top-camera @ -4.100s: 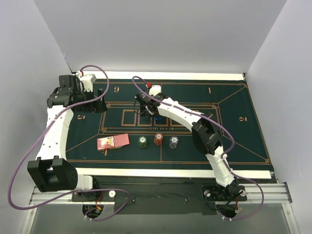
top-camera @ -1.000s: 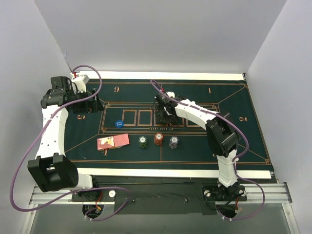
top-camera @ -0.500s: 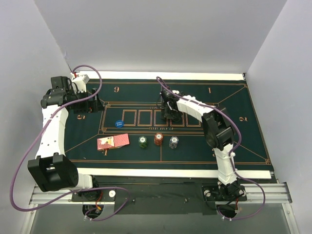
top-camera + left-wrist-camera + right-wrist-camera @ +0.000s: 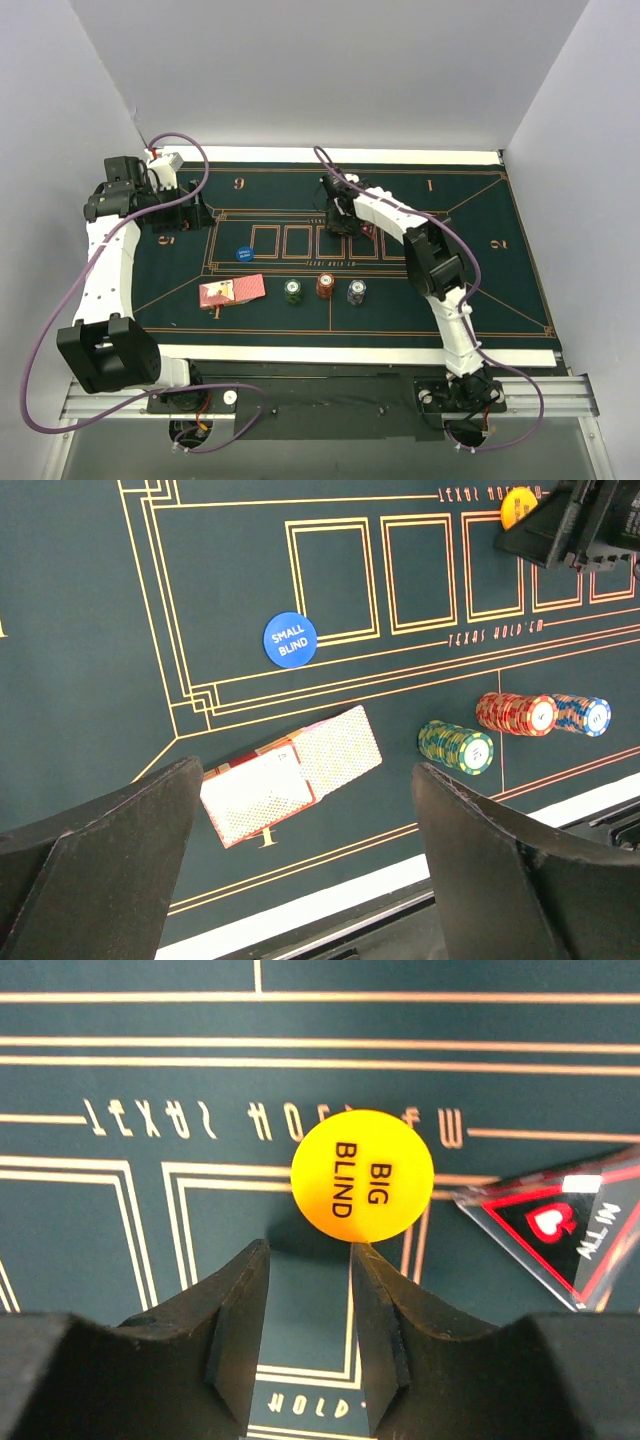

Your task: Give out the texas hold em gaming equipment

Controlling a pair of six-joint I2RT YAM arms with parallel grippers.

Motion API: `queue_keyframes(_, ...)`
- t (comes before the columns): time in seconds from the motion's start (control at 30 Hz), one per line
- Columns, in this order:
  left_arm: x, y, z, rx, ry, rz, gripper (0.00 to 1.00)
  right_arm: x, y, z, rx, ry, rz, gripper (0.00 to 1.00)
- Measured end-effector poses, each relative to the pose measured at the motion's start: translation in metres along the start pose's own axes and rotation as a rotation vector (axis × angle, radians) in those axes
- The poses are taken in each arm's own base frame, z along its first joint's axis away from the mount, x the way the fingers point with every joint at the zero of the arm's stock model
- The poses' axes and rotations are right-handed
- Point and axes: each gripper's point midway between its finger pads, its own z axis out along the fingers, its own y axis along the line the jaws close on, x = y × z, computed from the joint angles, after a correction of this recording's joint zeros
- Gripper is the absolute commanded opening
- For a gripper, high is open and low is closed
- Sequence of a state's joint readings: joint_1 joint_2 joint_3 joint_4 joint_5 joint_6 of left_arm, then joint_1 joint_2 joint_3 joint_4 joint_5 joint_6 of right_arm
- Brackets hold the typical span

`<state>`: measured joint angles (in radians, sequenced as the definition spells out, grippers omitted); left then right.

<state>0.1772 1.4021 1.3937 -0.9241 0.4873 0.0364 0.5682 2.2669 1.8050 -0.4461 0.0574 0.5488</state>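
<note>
Hovering low over the middle of the green felt mat (image 4: 480, 280), the right pincer (image 4: 310, 1250) has its fingers only narrowly apart, with nothing between them. Just beyond its tips lies the orange button disc (image 4: 362, 1176), lettered BIG BLIND, flat on the mat's printed lettering at the far side of the row of outlined boxes. Just to the right of the disc in the wrist view rests a clear triangular marker (image 4: 560, 1225) with a red border.

Nearer the arm bases, three chip stacks stand in a line across the mat: green (image 4: 456, 748) on the left, red-orange (image 4: 517, 713) in the middle and a bluish stack (image 4: 583, 715) on the right. The last two are clearly apart. Left of them lie the playing cards (image 4: 335, 752), red-pink backs up, in a slightly fanned pile. The blue button disc (image 4: 290, 639), lettered SMALL BLIND, sits just beyond the cards, beside the leftmost box.

At the far left of the mat, well apart from all of it, the left pincer (image 4: 305, 770) hangs with its fingers spread wide and holds nothing.
</note>
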Motion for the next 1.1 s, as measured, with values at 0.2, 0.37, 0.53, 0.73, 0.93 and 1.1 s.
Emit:
queue_keyframes(0.2, 0.000, 0.000, 0.000, 0.000, 0.000, 0.001, 0.97, -0.019, 0.012, 0.012, -0.015, -0.015, 0.031, 0.28)
queue_keyframes(0.37, 0.000, 0.001, 0.000, -0.004, 0.000, 0.002, 0.97, -0.042, 0.018, 0.023, -0.038, -0.041, 0.090, 0.28)
queue_keyframes(0.53, 0.000, 0.001, 0.000, -0.004, 0.001, 0.001, 0.97, -0.062, 0.014, 0.030, -0.048, -0.062, 0.156, 0.27)
queue_keyframes(0.73, 0.000, 0.003, 0.003, -0.004, 0.009, -0.003, 0.97, -0.085, 0.001, 0.038, -0.050, -0.094, 0.233, 0.27)
queue_keyframes(0.93, 0.000, 0.004, 0.006, -0.004, 0.017, -0.007, 0.97, -0.109, -0.008, 0.040, -0.060, -0.138, 0.278, 0.27)
queue_keyframes(1.1, -0.002, 0.005, 0.006, -0.008, 0.016, -0.007, 0.97, -0.120, -0.013, 0.038, -0.067, -0.163, 0.291, 0.44)
